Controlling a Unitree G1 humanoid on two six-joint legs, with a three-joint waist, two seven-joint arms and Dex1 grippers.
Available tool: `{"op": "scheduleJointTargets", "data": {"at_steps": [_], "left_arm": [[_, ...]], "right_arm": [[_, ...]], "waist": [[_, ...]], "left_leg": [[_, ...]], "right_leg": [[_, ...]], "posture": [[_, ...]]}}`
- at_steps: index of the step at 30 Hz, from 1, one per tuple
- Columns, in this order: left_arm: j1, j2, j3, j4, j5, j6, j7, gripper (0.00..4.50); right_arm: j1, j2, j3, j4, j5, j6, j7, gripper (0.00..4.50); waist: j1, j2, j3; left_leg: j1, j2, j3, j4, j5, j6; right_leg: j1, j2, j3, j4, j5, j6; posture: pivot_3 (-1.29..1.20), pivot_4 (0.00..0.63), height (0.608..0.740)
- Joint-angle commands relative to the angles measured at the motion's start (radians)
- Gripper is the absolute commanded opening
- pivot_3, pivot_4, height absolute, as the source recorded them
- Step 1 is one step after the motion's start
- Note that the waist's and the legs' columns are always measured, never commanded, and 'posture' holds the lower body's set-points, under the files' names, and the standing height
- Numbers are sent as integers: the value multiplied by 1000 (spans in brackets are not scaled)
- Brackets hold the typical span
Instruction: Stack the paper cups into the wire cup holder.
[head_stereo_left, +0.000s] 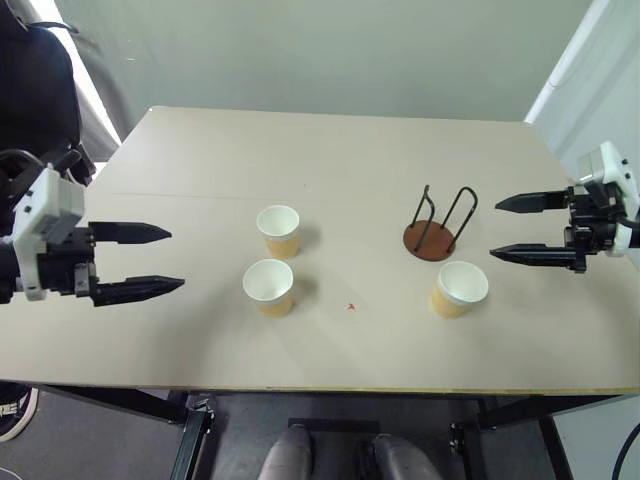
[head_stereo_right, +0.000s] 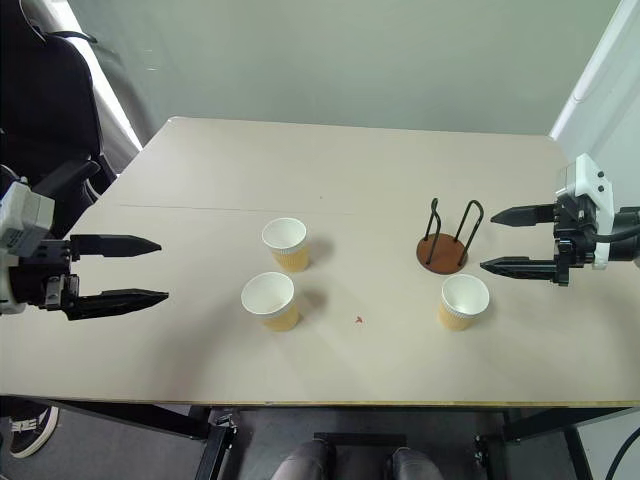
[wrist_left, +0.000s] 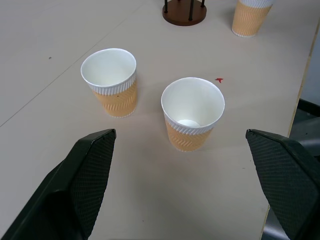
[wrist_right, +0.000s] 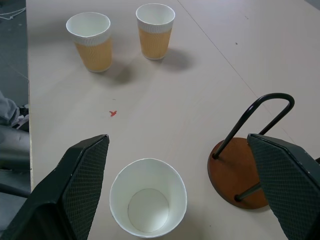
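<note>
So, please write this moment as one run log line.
left gripper open, empty | right gripper open, empty | paper cups three upright on table | wire cup holder empty

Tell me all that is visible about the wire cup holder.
The wire cup holder has a round reddish-brown disc base, wood-like, with two thin black wire loops rising from it. It stands upright and empty on the beige table, toward the robot's right. Nothing touches it; one paper cup stands close beside it, apart.
</note>
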Motion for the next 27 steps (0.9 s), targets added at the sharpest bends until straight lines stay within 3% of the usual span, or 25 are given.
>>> {"op": "scheduleJointTargets", "data": {"at_steps": [1, 9, 15, 27], "left_arm": [[-17, 16, 10, -10, -5, -7, -2, 4459], [-22, 14, 5, -10, -5, -7, 0, 4459], [-25, 8, -4, -11, -3, -11, 6, 4459], [-8, -4, -3, -25, -4, -12, 18, 4459]], "right_arm": [[-1, -10, -32, -4, -3, -19, -5, 4500], [-8, 6, -33, -5, -13, -33, -33, 4500], [-125, 172, 41, -49, -82, 52, -291, 4500], [-223, 379, 118, -66, -185, 332, -651, 4500]], "waist": [[0, 0, 0], [0, 0, 0], [-9, 0, 0], [-2, 0, 0]], "left_leg": [[0, 0, 0, 0, 0, 0], [0, 0, 0, 0, 0, 0], [3, 1, 0, 0, 0, 1], [-1, 1, -1, -1, -1, 0]], "right_leg": [[0, 0, 0, 0, 0, 0], [0, 0, 0, 0, 0, 0], [1, 0, 0, 1, 1, -1], [-4, 0, 0, 0, 1, -1]], "posture": [[0, 150, 740], [0, 150, 740], [0, 150, 740], [0, 150, 740]]}}
